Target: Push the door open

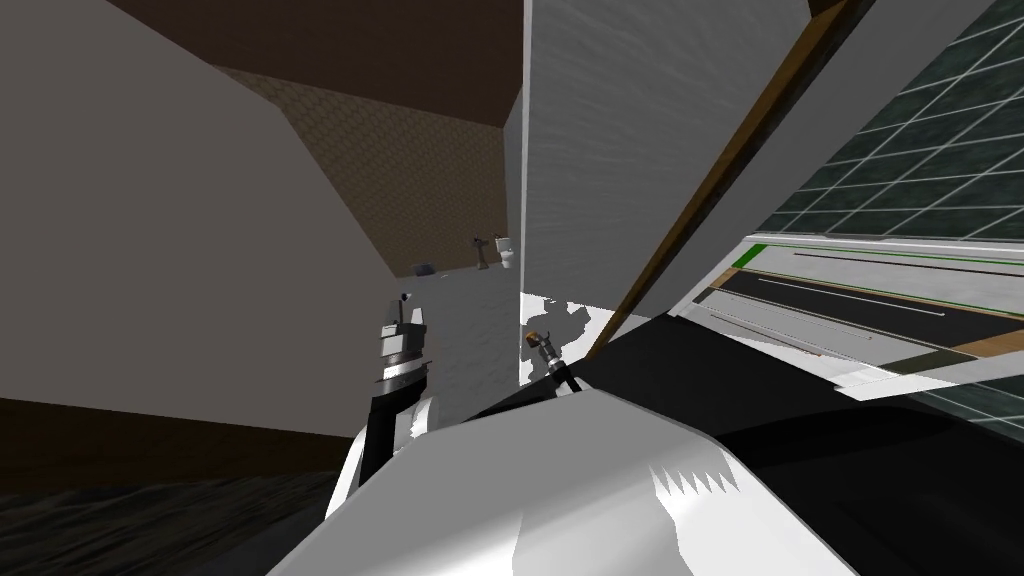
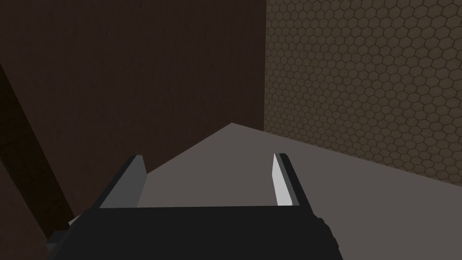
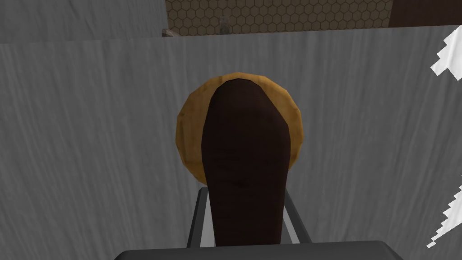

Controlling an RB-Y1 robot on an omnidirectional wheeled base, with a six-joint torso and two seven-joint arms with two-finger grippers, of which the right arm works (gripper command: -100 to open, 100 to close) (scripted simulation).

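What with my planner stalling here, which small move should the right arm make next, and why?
Probably ease the right end effector forward, pushing on the door. Its fingers press the sides of the dark handle, and hex-tiled wall shows past the door's edge, so it seems ajar.

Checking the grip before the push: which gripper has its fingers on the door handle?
The right gripper: its fingers press the sides of the dark brown handle on the grey door. The left gripper has its fingers open, holding nothing.
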